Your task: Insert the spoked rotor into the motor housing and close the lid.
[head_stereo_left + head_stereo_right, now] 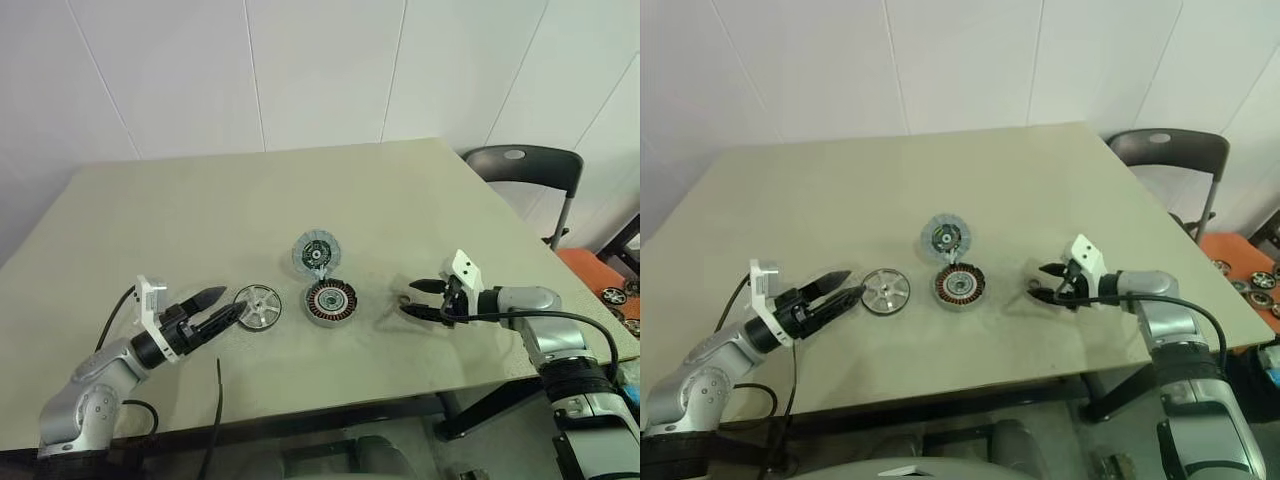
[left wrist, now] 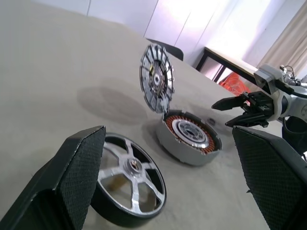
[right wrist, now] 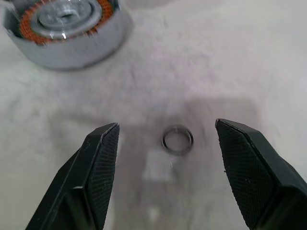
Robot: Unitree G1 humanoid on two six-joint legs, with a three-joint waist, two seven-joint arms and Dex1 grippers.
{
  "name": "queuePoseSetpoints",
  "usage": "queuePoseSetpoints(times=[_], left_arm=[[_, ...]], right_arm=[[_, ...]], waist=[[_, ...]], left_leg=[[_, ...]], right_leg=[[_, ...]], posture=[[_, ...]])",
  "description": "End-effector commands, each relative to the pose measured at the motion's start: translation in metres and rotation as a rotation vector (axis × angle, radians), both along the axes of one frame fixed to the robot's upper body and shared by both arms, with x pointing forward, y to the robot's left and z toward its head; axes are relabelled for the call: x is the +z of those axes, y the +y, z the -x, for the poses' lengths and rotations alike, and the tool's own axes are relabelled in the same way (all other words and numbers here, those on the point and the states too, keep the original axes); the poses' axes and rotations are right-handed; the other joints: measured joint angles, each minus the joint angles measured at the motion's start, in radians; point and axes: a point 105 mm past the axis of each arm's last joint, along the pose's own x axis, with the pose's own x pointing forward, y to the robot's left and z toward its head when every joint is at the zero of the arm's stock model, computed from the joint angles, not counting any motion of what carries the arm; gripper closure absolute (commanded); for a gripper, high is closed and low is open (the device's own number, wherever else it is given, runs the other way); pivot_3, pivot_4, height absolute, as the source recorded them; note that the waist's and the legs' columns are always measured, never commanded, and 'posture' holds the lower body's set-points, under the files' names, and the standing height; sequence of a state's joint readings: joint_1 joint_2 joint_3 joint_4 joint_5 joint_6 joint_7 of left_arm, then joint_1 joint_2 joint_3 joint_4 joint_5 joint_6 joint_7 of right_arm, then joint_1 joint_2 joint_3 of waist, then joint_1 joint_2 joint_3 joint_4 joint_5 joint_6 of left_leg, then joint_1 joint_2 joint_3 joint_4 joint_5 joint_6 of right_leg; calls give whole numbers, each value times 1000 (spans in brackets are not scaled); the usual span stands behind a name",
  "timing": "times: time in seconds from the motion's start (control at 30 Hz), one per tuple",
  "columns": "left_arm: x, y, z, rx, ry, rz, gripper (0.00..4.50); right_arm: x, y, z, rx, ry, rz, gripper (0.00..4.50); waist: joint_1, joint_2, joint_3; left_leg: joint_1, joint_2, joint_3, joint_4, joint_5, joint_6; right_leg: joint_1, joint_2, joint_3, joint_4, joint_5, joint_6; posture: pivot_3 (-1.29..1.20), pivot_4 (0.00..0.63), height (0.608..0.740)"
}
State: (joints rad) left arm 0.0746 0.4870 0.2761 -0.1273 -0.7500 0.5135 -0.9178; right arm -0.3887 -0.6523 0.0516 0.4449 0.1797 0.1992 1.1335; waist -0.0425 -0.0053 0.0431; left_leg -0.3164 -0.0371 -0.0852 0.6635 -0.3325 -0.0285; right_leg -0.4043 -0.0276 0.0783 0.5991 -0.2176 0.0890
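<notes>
In the head views, the spoked rotor (image 1: 257,306) is seen lying flat on the tabletop (image 1: 180,220), just beside the motor housing (image 1: 330,301), probably staged for insertion. The lid (image 1: 317,253) is propped upright at the housing's far edge, so the windings are left exposed. The left gripper (image 1: 222,308) is held at the rotor with jaws released.

In the left wrist view, the rotor is framed between the spread jaws, ready for grasping.

In the right wrist view, the right gripper (image 3: 165,136) is poised, jaws released, over a small ring (image 3: 177,139).

No readable writing is seen.
</notes>
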Motion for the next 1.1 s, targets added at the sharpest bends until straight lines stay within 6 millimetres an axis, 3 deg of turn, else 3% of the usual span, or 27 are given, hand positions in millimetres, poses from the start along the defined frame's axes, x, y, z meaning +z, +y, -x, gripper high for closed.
queuePoseSetpoints(times=[0.03, 0.37, 0.63, 0.77, 0.93, 1.1], left_arm=[[13, -5, 0, -17, -57, -11, 11], [19, -13, 4, -87, -77, -27, 11], [6, -23, 10, -390, -40, -230, 11], [-3, -20, 1, -532, -81, -417, 11], [8, -32, -15, -572, -170, -402, 11], [12, -40, -17, -604, -193, -377, 11]], right_arm=[[3, -4, -3, -7, -32, 14, 1165], [-8, -5, -8, -49, -26, 4, 1165], [-7, -5, -10, -39, -49, 7, 1165], [-8, -7, -8, -34, -58, 5, 1165], [-8, -9, -8, -35, -68, 3, 1165], [-6, -11, -8, -35, -80, 1, 1165]], waist=[[1, 0, 0], [-1, -1, 0], [-3, 0, 1], [-3, 0, 1], [-2, 0, 1], [-2, 0, 1]], left_leg=[[0, 0, 0, 0, 0, 0], [3, 0, 0, 0, 0, 0], [13, 0, 1, 0, 0, 0], [12, 0, 1, -1, 0, 0], [11, 0, 1, -1, 0, 1], [11, 0, 1, -1, 0, 1]], right_leg=[[0, 0, 0, 0, 0, 0], [4, 0, 0, 0, 0, 0], [13, 1, 0, 0, -3, 3], [12, 1, 0, 0, -3, 3], [11, 0, 1, -1, -3, 3], [11, 0, 1, -1, -3, 3]], posture=[[0, 0, 740], [0, 0, 740], [0, 0, 740], [0, 0, 740], [0, 0, 740], [0, 0, 740]])
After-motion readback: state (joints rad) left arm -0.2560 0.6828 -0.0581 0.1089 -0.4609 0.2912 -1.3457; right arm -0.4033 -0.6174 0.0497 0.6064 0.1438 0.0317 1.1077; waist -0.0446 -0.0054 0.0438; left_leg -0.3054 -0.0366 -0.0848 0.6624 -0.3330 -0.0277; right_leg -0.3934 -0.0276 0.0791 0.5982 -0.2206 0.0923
